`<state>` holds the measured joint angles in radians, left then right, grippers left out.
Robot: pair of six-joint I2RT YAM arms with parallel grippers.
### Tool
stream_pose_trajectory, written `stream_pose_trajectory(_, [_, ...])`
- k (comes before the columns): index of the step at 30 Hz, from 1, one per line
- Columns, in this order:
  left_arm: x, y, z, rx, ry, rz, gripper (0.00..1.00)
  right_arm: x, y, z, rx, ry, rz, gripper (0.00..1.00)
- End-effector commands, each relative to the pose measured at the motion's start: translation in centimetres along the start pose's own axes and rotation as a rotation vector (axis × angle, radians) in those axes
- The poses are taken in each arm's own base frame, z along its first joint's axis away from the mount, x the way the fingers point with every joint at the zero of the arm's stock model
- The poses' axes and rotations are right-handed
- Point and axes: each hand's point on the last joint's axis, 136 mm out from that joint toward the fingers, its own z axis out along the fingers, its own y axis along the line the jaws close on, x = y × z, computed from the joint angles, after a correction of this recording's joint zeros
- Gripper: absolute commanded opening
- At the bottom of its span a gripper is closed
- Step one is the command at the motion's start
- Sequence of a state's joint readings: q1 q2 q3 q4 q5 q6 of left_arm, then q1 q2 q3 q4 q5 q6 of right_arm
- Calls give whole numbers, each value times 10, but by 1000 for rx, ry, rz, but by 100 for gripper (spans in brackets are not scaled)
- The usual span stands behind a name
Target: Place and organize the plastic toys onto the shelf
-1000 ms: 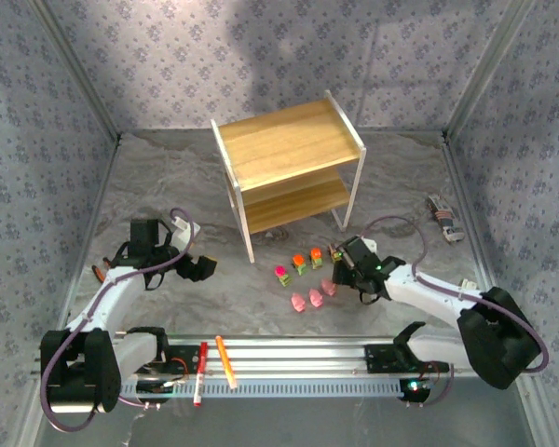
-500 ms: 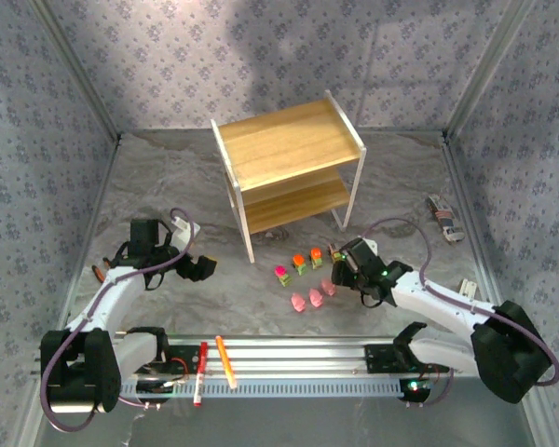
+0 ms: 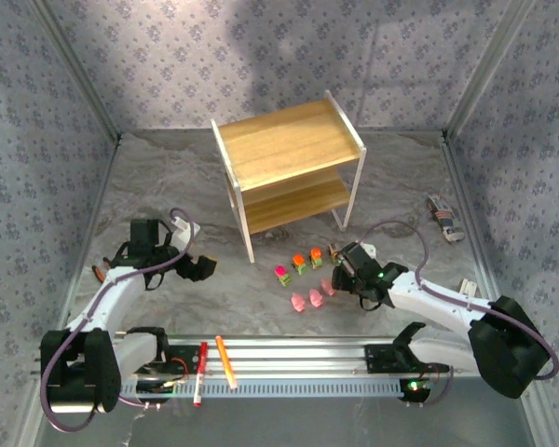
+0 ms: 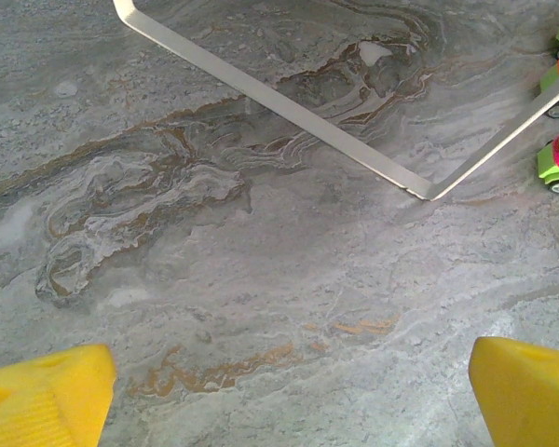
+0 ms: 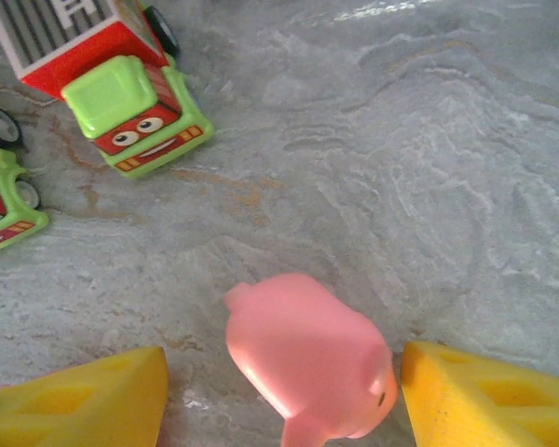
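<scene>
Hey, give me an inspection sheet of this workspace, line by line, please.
Surface: grey marbled table, nothing spilled seen.
Job's things: shelf upright, no toys seen on it; four green trucks and three pink figures on the table before it.
Clutter: two pens at the near rail; grey striped object far right.
Grippers: left gripper open, holding nothing; right gripper open, fingers either side of one pink figure.
Cables: purple cables looped along both arms.
Surroundings: patterned fabric walls.

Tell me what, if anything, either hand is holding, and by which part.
Nothing is held. The right hand is open, its fingers straddling an ungripped pink figure; the left hand is open and empty.
</scene>
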<state>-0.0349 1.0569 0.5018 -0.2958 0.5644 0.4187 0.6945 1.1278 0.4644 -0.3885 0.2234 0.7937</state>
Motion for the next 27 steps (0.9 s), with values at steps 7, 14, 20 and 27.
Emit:
stream_pose_trajectory(7, [1,-3,1,15,3,3,98,9,-13,2,46,2,-13,68])
stream_pose_trajectory(14, [1,-3,1,15,4,3,98,11,-17,6,67,-19,2,65])
stream_pose_trajectory(20, [1,-3,1,14,3,3,98,11,-14,7,64,-22,-20,61])
stream_pose_trajectory(27, [0,-3,1,15,3,3,98,13,-12,8,68,-31,-25,55])
